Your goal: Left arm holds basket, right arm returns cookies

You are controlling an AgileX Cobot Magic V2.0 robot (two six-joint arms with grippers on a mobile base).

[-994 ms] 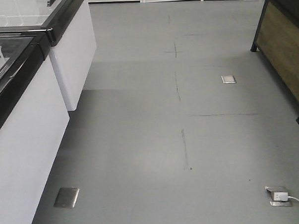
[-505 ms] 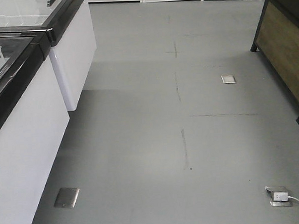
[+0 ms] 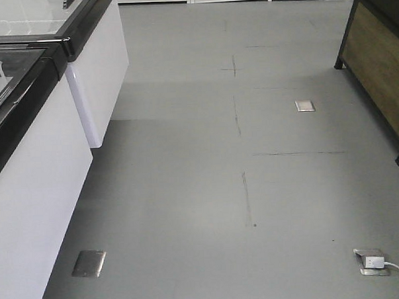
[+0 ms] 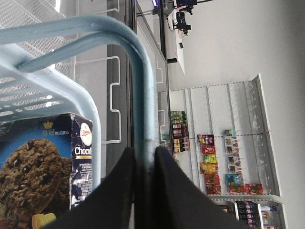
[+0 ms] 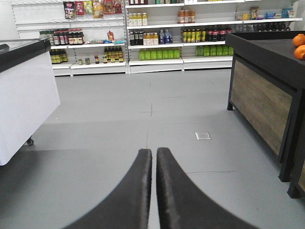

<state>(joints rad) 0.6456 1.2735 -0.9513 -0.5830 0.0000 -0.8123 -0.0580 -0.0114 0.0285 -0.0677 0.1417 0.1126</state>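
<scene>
In the left wrist view my left gripper (image 4: pixel 145 150) is shut on the flat arched handle (image 4: pixel 143 90) of the light blue basket (image 4: pixel 28 90). Its slotted side and rounded rim hang to the left of the jaws. Inside the basket lies the cookies box (image 4: pixel 45 160), dark navy with a chocolate-chip cookie picture and white lettering. A small yellow item (image 4: pixel 44 220) shows under it. In the right wrist view my right gripper (image 5: pixel 154 151) is shut with nothing between its fingers, hovering over grey floor. Neither arm shows in the front view.
White freezer cabinets with black rims (image 3: pixel 35 183) line the left of the aisle. A black stand with a wood panel (image 3: pixel 381 69) is on the right, with oranges (image 5: pixel 299 46) on top. Floor sockets (image 3: pixel 89 263) and a plugged white cable (image 3: pixel 371 260) lie ahead. Stocked shelves (image 5: pixel 143 43) close the far end.
</scene>
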